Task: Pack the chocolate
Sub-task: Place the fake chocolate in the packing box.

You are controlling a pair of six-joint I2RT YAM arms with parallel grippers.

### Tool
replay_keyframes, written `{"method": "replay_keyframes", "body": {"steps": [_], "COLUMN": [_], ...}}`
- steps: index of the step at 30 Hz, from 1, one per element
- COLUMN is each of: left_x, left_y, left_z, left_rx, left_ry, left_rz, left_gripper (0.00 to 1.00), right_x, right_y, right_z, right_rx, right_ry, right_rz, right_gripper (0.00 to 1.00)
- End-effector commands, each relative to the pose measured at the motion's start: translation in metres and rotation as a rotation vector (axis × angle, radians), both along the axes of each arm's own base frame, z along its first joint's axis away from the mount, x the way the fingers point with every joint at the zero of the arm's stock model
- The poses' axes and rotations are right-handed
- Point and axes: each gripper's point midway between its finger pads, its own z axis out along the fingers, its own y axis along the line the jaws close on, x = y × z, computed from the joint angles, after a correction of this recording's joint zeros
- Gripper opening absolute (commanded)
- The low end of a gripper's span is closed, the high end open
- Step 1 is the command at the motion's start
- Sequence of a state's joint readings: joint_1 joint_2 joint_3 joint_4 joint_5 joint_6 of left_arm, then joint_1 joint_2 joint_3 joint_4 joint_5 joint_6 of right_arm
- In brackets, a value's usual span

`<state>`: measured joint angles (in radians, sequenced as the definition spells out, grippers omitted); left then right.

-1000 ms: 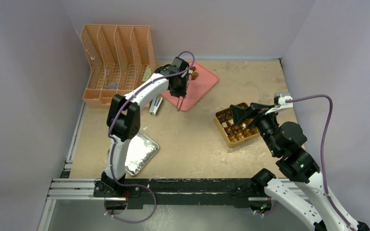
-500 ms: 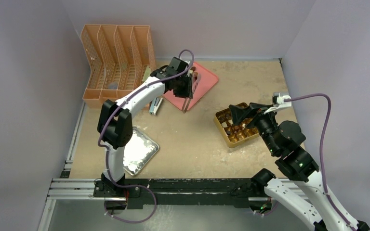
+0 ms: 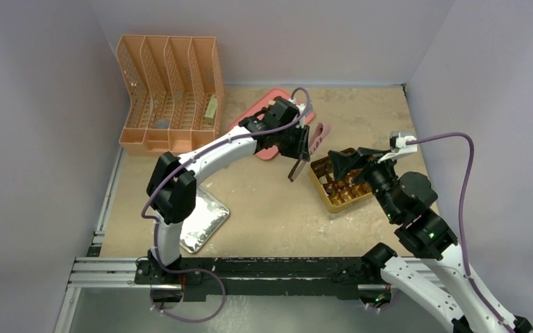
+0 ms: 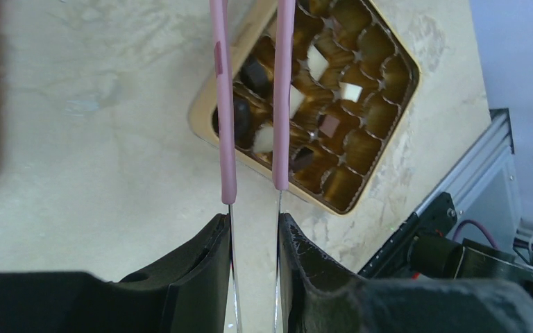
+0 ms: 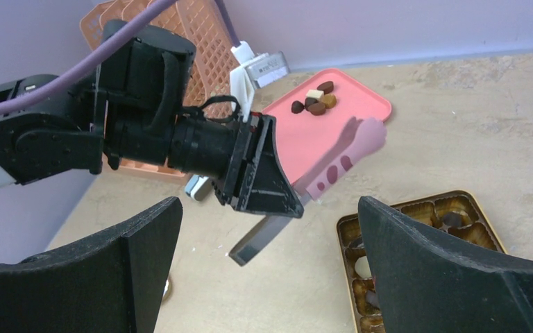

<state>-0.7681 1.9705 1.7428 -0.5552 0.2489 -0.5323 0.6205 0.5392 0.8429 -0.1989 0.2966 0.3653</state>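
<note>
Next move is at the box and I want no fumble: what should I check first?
1. Left gripper shut on tongs: ok.
2. Tongs lined up over box, left wrist view: not yet.
3. Chocolate on tray: ok.
4. Any held in tongs: cannot tell.
5. Empty cells in box: ok.
6. Right gripper open, apart from tongs: ok.

You have one gold box (image 4: 361,149), one pink tray (image 5: 361,104), one pair of pink tongs (image 4: 223,104), one orange four-slot rack (image 3: 170,90), one foil pan (image 3: 208,215), about five chocolate pieces (image 5: 317,109) on the tray, at least eight in the box
</note>
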Motion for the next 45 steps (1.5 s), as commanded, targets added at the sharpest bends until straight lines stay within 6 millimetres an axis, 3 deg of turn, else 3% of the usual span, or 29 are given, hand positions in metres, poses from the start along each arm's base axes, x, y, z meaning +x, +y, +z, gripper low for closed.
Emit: {"method": "replay_keyframes", "body": {"steps": [1,15,20,30,45], "left_x": [-0.016,-0.073,-0.088,-0.100,-0.105], "left_y": [-0.025,-0.091,-0.109,-0.125,-0.138], "left_z": [0.041,0.022,0.007,-0.017,-0.033], "left_rx": [-0.147,-0.222,-0.221,-0.210,-0.199], "left_ry": [-0.043,0.021,0.051,0.088,0.113], "left_rz": [-0.057,-0.193,-0.226,-0.251,-0.278], "left_gripper": [0.27,0.28,0.27,0.28,0.33], "right_x": [-0.001,-0.005,-0.006,-0.007,-0.006], "right_y": [-0.002,-0.007,-0.007,-0.008,-0.008], "right_z": [0.034,0.036,0.035,0.034,0.033], "right_rx": [0.048,0.048,0.049,0.052,0.051], "right_ry": [-0.078,-0.084,-0.081,-0.082,-0.082], "right_rz": [-0.001,-0.014,-0.012,-0.015,-0.015], "right_gripper": [0.99,0.99,0.99,0.99,0.99]}}
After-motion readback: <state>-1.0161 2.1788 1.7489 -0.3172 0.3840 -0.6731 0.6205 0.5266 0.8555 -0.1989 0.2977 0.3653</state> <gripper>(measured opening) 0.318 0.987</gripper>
